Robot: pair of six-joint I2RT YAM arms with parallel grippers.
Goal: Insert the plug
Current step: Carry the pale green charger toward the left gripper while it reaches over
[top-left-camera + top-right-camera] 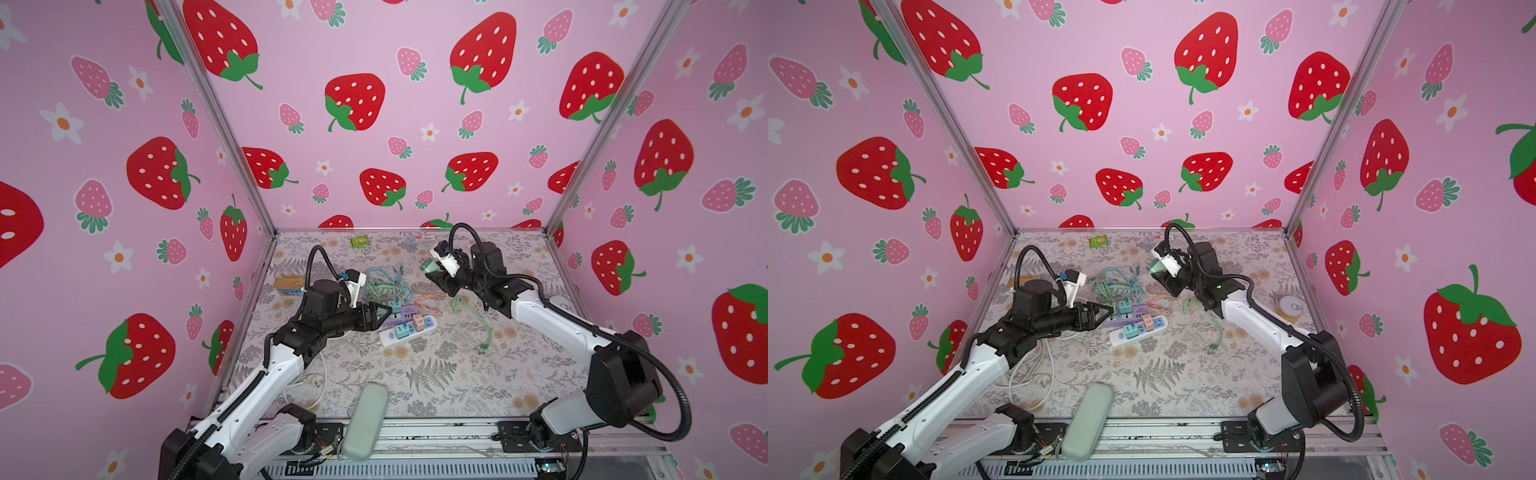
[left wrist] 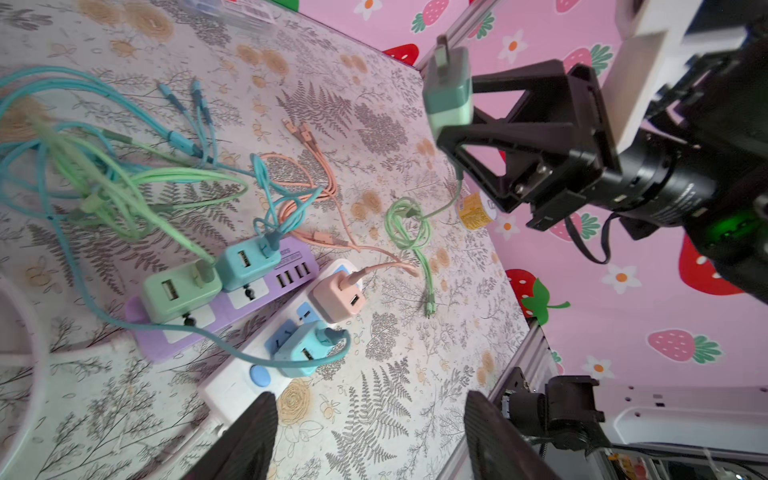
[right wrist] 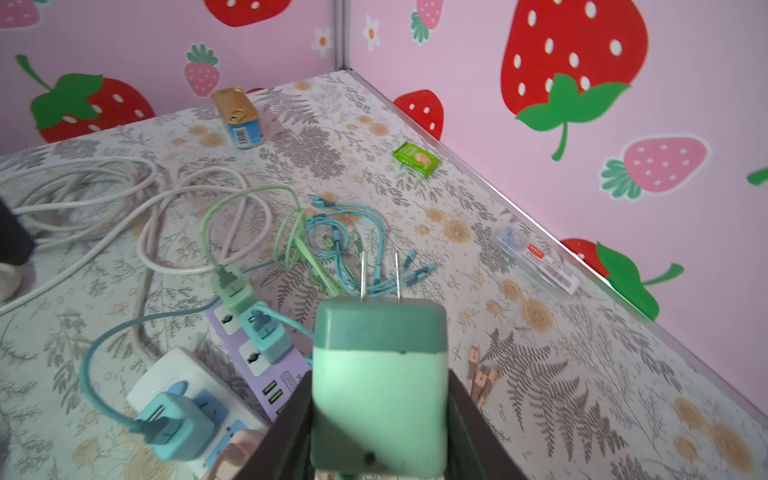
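Above the far middle of the table (image 1: 436,386), the right arm reaches forward and to the left with its wrist raised. The right gripper (image 1: 433,272) is clamped on the green plug (image 3: 378,390), prongs pointing out beyond the fingertips, clear of the surface. The left arm stretches toward the right, elbow bent. The left gripper (image 1: 384,311) has its jaws apart and empty, just beside the left end of the purple power strip (image 2: 291,272), which lies alongside the white power strip (image 2: 232,386).
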